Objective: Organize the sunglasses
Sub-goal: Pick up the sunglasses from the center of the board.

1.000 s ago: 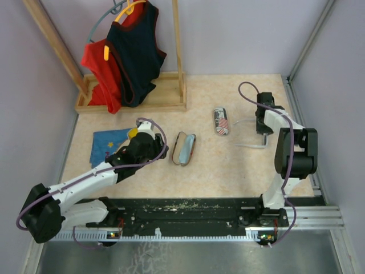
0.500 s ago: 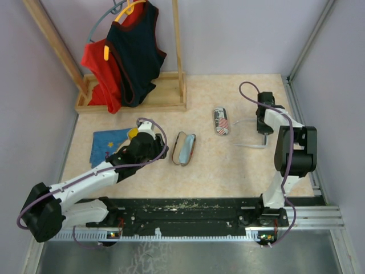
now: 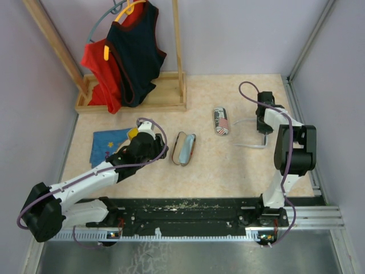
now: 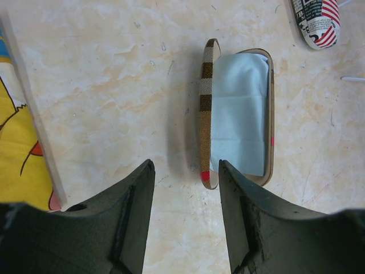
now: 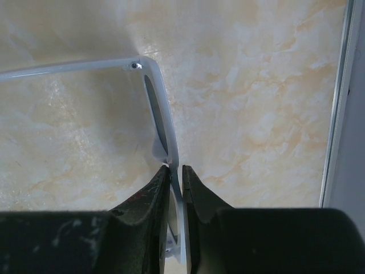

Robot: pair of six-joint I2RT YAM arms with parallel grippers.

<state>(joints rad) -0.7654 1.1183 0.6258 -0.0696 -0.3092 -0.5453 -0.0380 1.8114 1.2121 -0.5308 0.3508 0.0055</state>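
The white-grey sunglasses [image 5: 160, 112] stand on the table at the right, their thin arms [image 3: 248, 146] pointing left. My right gripper [image 5: 175, 171] is shut on the front frame near the bridge; in the top view it [image 3: 264, 133] sits over them. My left gripper [image 4: 185, 166] is open and empty, just short of the near end of the open plaid case [image 4: 206, 108], which holds a light-blue cloth [image 4: 239, 114]. From above, the left gripper [image 3: 164, 151] is just left of the case [image 3: 184, 148]. The dark brown sunglasses are out of view.
A closed flag-print case [image 3: 221, 121] lies between the plaid case and the right gripper, and shows in the left wrist view [image 4: 316, 20]. A blue and yellow printed cloth [image 3: 108, 142] lies at the left. A wooden rack [image 3: 137, 100] with hanging clothes stands at the back left. A metal rail [image 5: 340, 85] borders the right edge.
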